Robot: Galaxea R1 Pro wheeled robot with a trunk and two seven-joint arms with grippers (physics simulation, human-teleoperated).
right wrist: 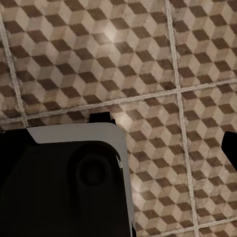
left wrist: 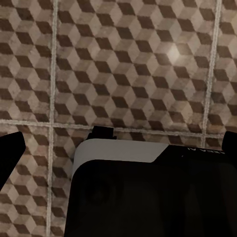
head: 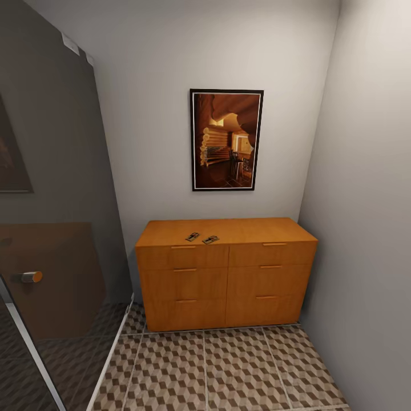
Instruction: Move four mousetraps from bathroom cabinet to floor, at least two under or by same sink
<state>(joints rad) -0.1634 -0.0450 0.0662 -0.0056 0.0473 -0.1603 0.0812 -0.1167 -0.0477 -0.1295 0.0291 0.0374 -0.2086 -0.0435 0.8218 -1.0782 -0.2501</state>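
Two mousetraps (head: pixel 193 237) (head: pixel 210 240) lie side by side near the cabinet's (head: pixel 228 274) front edge — open floor (head: pixel 228 371) before it, walls flanking. Finger state: open for both grippers.

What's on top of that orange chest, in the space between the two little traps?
Nothing. In the head view the two mousetraps lie side by side on the cabinet top, apart, with only a narrow strip of bare wood between them.

head view faces the cabinet (head: pixel 225 274) from nearby — both wrist views look down at floor tiles (left wrist: pixel 123 64).
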